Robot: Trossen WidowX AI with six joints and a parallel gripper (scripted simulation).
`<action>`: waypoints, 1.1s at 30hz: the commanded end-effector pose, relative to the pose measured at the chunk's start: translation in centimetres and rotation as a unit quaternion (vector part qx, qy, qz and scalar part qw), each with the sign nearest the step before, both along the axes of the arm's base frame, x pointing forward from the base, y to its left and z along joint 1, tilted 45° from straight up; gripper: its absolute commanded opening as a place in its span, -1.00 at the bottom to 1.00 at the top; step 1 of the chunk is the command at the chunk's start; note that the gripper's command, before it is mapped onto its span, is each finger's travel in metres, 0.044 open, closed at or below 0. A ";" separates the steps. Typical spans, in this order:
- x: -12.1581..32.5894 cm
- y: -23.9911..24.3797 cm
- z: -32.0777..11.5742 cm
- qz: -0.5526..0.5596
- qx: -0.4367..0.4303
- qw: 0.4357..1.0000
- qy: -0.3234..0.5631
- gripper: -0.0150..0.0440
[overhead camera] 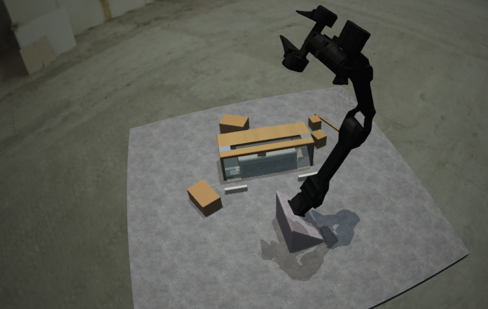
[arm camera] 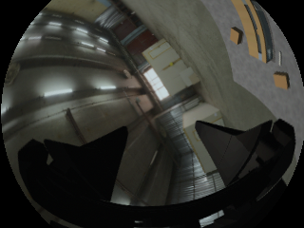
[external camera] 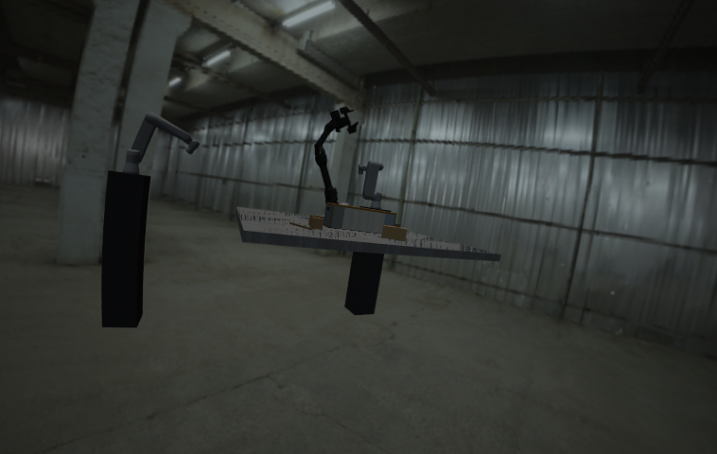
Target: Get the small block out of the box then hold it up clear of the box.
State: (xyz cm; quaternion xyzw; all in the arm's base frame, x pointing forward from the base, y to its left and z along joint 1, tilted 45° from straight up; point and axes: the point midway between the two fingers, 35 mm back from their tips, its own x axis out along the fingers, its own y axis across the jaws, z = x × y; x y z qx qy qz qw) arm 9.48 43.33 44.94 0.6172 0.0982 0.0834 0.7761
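The clear-fronted box stands upright on the table, with a slotted wooden top. A pale shelf shows through its front. A small brownish patch at the middle of the shelf may be the block; it is too small and shaded to be sure. Which end is the closed pocket I cannot tell. My gripper is open and empty, raised high above the table and well clear of the box, its fingers wide apart.
A large wooden block stands behind the box, another at its front left. Two small wooden cubes and a thin stick lie by its right end. Two white bars lie in front.
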 end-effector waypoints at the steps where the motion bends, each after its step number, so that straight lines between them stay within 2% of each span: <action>1: 0.1 0.1 -0.1 0.001 -0.002 1.000 0.001 0.86; 3: 1.2 0.7 -1.2 0.010 -0.022 1.000 0.007 0.86; 8: 6.7 1.7 -7.5 -0.020 -0.087 0.995 0.042 0.86; 15: 14.5 -0.7 -17.1 -0.088 -0.175 0.973 0.122 0.86; 24: 22.0 -9.2 -28.8 -0.208 -0.254 0.908 0.261 0.86; 33: 24.2 -21.6 -38.0 -0.366 -0.287 0.785 0.410 0.86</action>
